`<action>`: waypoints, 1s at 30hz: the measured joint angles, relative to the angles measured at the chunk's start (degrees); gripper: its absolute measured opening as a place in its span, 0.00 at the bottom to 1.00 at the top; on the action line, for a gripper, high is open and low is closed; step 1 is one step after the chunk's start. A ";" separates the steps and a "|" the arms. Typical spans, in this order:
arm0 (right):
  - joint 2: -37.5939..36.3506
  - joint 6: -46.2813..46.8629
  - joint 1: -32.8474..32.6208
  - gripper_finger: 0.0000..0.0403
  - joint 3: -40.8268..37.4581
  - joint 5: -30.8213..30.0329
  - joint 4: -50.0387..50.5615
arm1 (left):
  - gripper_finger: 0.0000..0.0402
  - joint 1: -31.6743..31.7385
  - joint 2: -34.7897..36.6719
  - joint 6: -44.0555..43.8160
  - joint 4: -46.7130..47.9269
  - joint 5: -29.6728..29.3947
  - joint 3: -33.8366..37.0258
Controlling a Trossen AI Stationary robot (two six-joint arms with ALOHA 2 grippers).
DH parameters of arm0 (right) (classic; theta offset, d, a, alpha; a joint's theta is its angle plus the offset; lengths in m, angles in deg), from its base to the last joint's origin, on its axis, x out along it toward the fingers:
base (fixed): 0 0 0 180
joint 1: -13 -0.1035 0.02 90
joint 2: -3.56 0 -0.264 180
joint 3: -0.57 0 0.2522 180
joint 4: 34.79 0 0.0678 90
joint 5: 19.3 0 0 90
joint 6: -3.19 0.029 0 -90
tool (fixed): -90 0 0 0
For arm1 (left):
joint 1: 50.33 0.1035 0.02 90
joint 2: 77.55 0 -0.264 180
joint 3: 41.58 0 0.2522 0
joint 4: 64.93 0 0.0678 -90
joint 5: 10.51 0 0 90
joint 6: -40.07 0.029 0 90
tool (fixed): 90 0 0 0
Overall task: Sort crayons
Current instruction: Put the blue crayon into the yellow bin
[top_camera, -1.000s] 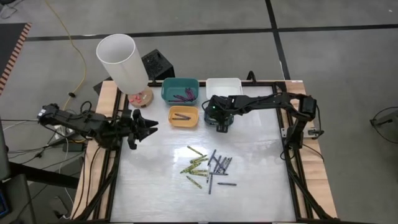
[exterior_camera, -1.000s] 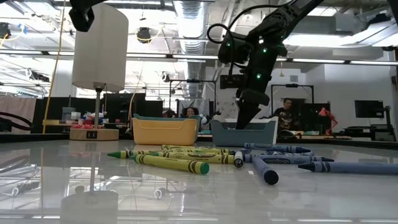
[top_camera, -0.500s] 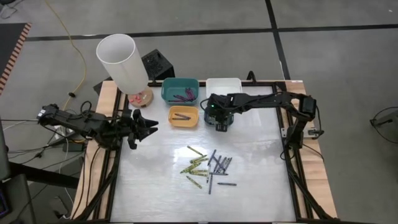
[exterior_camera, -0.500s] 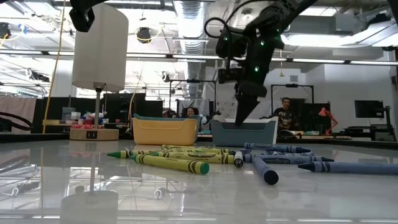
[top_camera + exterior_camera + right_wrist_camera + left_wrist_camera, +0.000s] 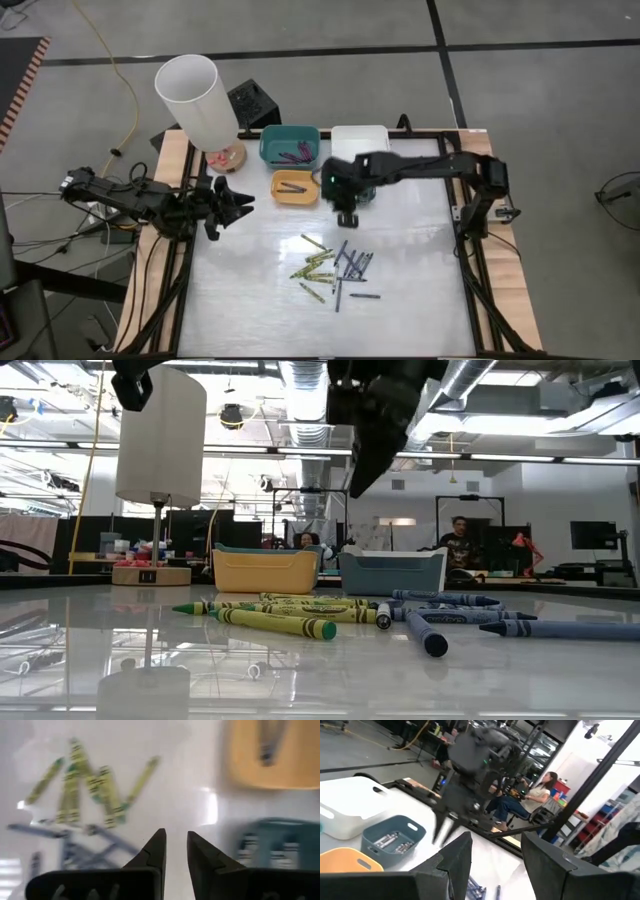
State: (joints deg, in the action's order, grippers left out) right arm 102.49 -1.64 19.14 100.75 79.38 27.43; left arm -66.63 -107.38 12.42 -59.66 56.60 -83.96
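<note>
Yellow-green and blue crayons (image 5: 335,268) lie loose just below the orange bin (image 5: 295,187). Beside this bin hangs the right gripper (image 5: 345,216), empty, fingers slightly apart. Left gripper (image 5: 243,201) waits, fingers apart.

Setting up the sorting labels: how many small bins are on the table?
4. Teal plastic bin and white plastic bin sit at the far edge; orange plastic bin is nearer; grey-blue plastic bin beside it is mostly hidden under the right arm from above.

Table (image 5: 420,290) carries crayons (image 5: 335,266), bins (image 5: 290,145), lamp (image 5: 197,100).
</note>
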 joint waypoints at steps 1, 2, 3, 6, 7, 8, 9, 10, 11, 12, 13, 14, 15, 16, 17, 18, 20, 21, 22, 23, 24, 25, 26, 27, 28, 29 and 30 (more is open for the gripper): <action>0.00 1.05 -1.46 0.18 -0.63 0.07 -0.13 | 0.40 0.00 -0.01 -0.02 0.00 0.28 0.00; 0.00 2.48 -3.06 0.18 -1.42 0.10 -0.60 | 0.40 0.00 -0.01 0.00 0.00 0.69 0.00; 0.00 4.24 -4.62 0.18 -2.51 0.12 -1.80 | 0.40 0.00 0.00 -0.02 0.00 1.14 0.00; 0.02 10.80 -9.36 0.18 -5.97 -0.67 -4.40 | 0.40 0.00 -0.02 0.00 0.02 1.62 0.00; 0.04 12.93 -10.98 0.18 -6.88 -2.22 -4.86 | 0.40 0.00 -0.02 0.00 0.01 1.63 0.00; 0.04 15.09 -12.57 0.18 -7.81 -3.92 -5.68 | 0.40 0.00 -0.02 0.00 0.02 1.63 0.00; 0.04 17.23 -14.08 0.18 -8.61 -5.64 -6.32 | 0.40 0.00 -0.02 0.00 0.02 1.63 0.00; 0.04 19.46 -15.58 0.18 -9.31 -7.54 -6.70 | 0.40 0.00 -0.02 0.04 0.02 1.63 0.00; 0.04 21.69 -17.04 0.18 -9.85 -9.58 -6.85 | 0.40 0.00 -0.02 0.04 0.02 1.64 0.00; 0.07 23.83 -18.25 0.18 -10.20 -11.29 -6.88 | 0.40 0.00 -0.02 0.07 0.02 1.73 0.00; 0.07 25.84 -19.46 0.18 -10.36 -13.10 -6.94 | 0.40 0.00 -0.01 0.10 0.02 2.02 0.00; 0.07 28.03 -20.43 0.18 -10.53 -14.56 -7.12 | 0.40 0.00 -0.02 0.22 0.03 2.19 0.00; 0.06 30.26 -21.39 0.18 -10.63 -15.70 -7.13 | 0.40 0.00 -0.04 0.49 0.05 2.42 0.00; 0.04 32.23 -22.15 0.18 -10.69 -16.28 -7.13 | 0.40 0.00 -0.07 0.72 0.07 2.71 0.00; 0.04 34.17 -22.88 0.18 -10.69 -16.32 -7.22 | 0.40 0.00 -0.15 0.99 0.07 2.77 0.00; 0.09 36.16 -23.52 0.18 -10.74 -16.32 -7.47 | 0.40 0.00 -0.17 1.09 0.08 2.77 0.00; 0.58 40.14 -24.68 0.18 -10.74 -16.32 -8.03 | 0.40 -0.02 -0.16 1.09 0.38 2.77 0.00; 0.69 42.21 -25.29 0.18 -10.74 -16.32 -7.90 | 0.40 0.00 -0.16 1.07 0.55 2.77 0.00; 0.76 43.87 -25.85 0.18 -10.74 -16.33 -7.46 | 0.40 0.00 -0.15 1.05 0.83 2.77 0.00; 0.79 45.47 -26.35 0.18 -10.78 -16.32 -7.08 | 0.40 0.00 -0.16 0.95 1.16 2.77 0.00; 0.77 46.61 -26.97 0.18 -10.78 -16.32 -6.88 | 0.40 0.00 -0.17 0.50 1.58 2.79 0.00; 0.75 47.20 -27.66 0.18 -10.78 -16.32 -6.90 | 0.40 0.00 -0.17 0.06 2.10 2.79 0.00; 0.74 47.32 -28.50 0.18 -10.78 -16.32 -6.91 | 0.40 -0.01 -0.17 -0.51 2.48 2.89 0.00; 0.74 47.17 -29.52 0.18 -10.78 -16.32 -6.88 | 0.40 -0.01 -0.20 -0.90 2.67 2.96 0.00; 0.75 46.97 -30.74 0.18 -10.78 -16.32 -6.87 | 0.40 -0.01 -0.18 -1.20 3.02 2.96 0.00; 0.75 46.78 -32.04 0.18 -10.78 -16.34 -6.87 | 0.40 -0.01 -0.17 -1.39 3.38 2.94 0.00; 0.74 46.61 -33.40 0.18 -10.78 -16.32 -6.90 | 0.40 -0.01 -0.17 -1.45 3.62 2.94 0.00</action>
State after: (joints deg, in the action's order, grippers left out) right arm 103.23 44.97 -14.27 89.97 63.06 20.53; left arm -66.64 -107.55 10.97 -56.04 59.54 -83.96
